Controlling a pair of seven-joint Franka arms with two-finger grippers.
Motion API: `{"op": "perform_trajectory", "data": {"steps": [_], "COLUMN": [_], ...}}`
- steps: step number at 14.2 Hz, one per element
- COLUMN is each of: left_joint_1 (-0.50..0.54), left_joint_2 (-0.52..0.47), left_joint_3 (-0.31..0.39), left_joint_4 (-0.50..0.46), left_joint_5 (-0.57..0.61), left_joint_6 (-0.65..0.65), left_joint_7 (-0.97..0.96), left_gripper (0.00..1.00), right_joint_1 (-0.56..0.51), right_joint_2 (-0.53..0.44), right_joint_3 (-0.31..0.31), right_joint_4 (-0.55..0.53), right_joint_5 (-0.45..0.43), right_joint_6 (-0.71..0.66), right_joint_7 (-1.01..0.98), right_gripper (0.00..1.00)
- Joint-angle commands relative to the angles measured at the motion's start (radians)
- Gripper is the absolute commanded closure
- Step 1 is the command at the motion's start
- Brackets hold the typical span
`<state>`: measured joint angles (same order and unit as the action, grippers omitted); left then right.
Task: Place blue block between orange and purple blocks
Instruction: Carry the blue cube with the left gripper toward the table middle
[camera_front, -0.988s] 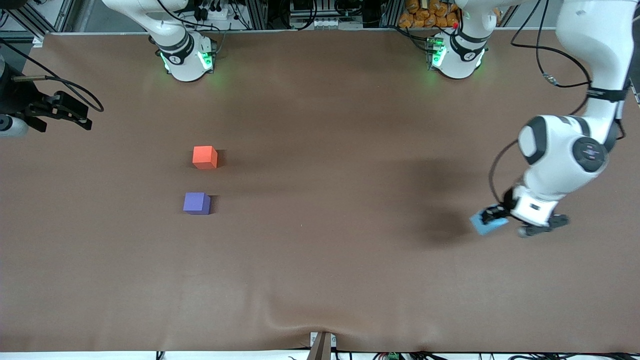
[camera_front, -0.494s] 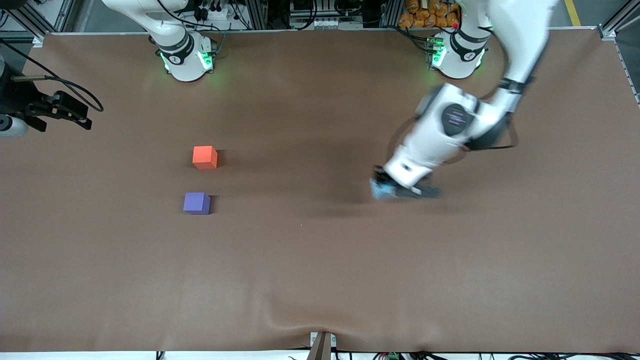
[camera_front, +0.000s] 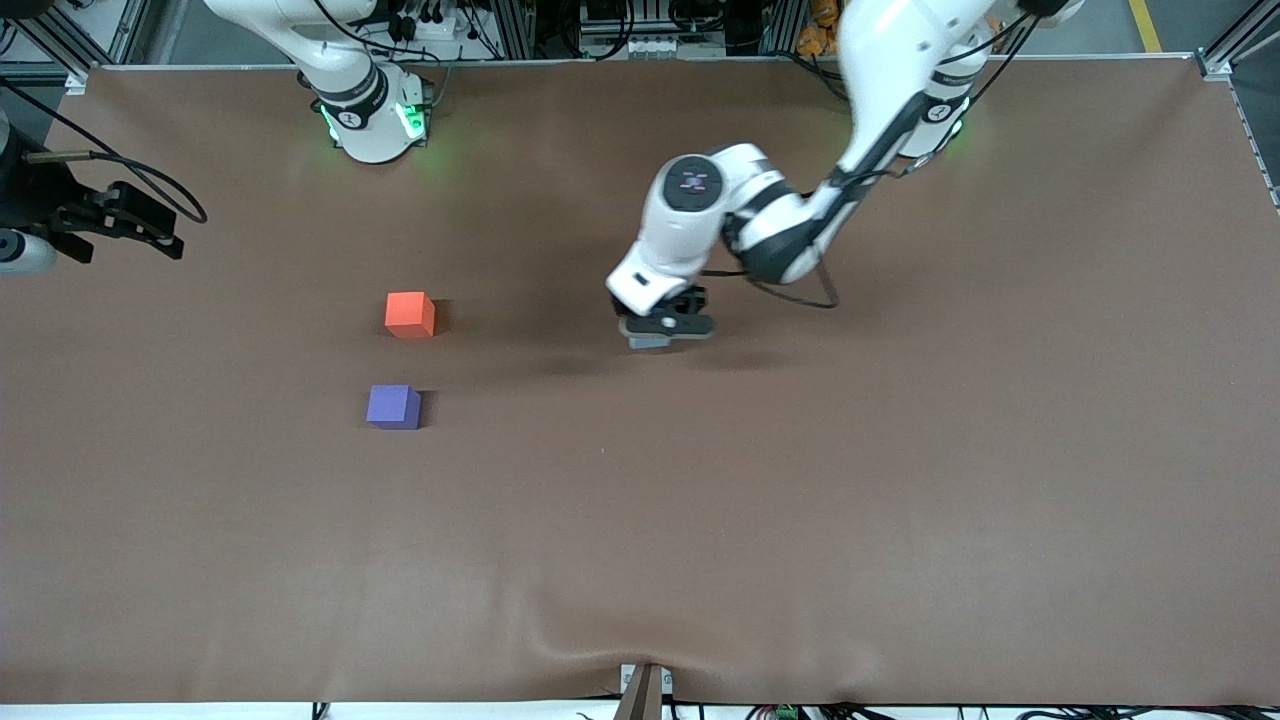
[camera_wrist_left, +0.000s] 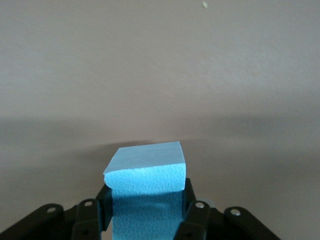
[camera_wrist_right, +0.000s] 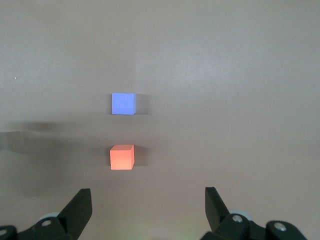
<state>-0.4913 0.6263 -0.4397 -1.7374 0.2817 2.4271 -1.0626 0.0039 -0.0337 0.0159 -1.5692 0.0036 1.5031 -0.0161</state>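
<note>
Carried toward the cubes, blue block (camera_wrist_left: 147, 175) sits clamped in left claw (camera_wrist_left: 145, 212).

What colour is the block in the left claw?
Light sky blue; the blue block shows best in the left wrist view.

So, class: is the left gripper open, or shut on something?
Shut on the blue block: the left gripper has a finger against each side of it, above bare table.

Table (camera_front: 900, 520): orange block (camera_front: 410, 314) and purple block (camera_front: 393, 407) toward the right arm's end, near each other but apart, purple nearer the front camera. Blue block (camera_wrist_left: 146, 185) over mid-table, well apart from both.
</note>
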Motion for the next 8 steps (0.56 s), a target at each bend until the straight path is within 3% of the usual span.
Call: {"op": "perform_trajectory", "data": {"steps": [1, 2, 4, 8], "left_joint_1": [-0.151, -0.202, -0.246, -0.189], "left_joint_2": [0.098, 0.096, 0.069, -0.091], "left_joint_3": [0.105, 0.151, 0.216, 0.213], "left_joint_4": [0.162, 0.165, 0.165, 0.167], "left_joint_5": [0.04, 0.04, 0.04, 0.027], "left_joint_6": [-0.065, -0.068, -0.092, -0.282], "left_joint_7": [-0.05, -0.051, -0.048, 0.015], "left_gripper": [0.28, 0.0, 0.0, 0.0], "right_joint_1": [-0.022, -0.022, -0.022, -0.025], "right_joint_2": [-0.028, -0.028, -0.028, -0.011], "right_joint_3": [0.015, 0.015, 0.015, 0.015], "right_joint_4": [-0.025, -0.025, -0.025, -0.02], "right_joint_5": [0.018, 0.018, 0.018, 0.018], "right_joint_6": [0.002, 0.0, 0.0, 0.002], "right_joint_7": [-0.01, -0.01, -0.01, -0.012], "right_gripper": [0.0, 0.0, 0.0, 0.0]}}
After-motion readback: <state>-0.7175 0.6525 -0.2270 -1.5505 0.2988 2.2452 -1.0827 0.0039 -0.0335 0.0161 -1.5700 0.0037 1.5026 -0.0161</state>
